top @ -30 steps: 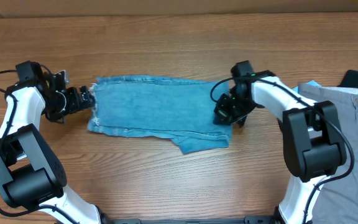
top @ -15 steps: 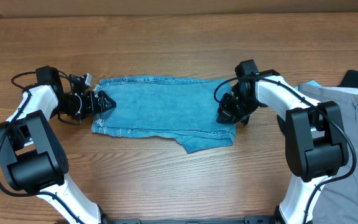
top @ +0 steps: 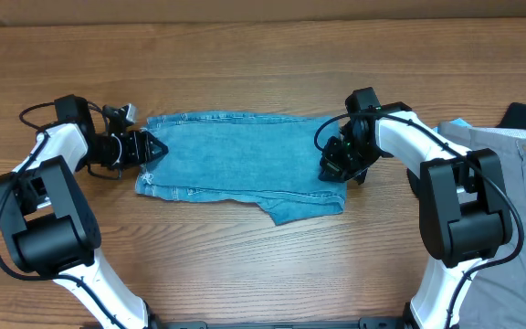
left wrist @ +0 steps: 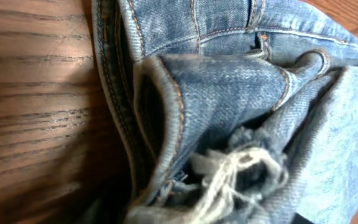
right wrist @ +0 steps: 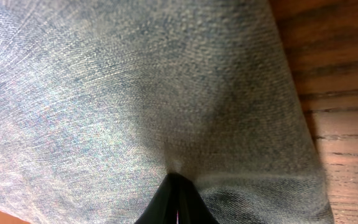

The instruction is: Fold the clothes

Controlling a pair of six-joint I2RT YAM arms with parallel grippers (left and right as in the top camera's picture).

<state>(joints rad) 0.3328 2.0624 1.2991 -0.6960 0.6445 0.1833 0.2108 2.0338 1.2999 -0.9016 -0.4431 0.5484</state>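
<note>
Jeans [top: 245, 155] are lying flat on the tabletop [top: 245, 274]; left hand [top: 152, 148] is now reaching their frayed end, grip unclear; right hand [top: 333, 171] is pinching the other end shut, readying a fold

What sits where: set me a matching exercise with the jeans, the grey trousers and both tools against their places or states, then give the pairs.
Things:
1. jeans
2. grey trousers
3. left tool
4. right tool

Places or states:
A. at the far right edge of the table
B. shut, pinching denim at the right end
C. at the denim's left end, by waistband and frayed hem
D. lying across the middle

Pairs: 1-D, 2-A, 3-C, 4-B
</note>
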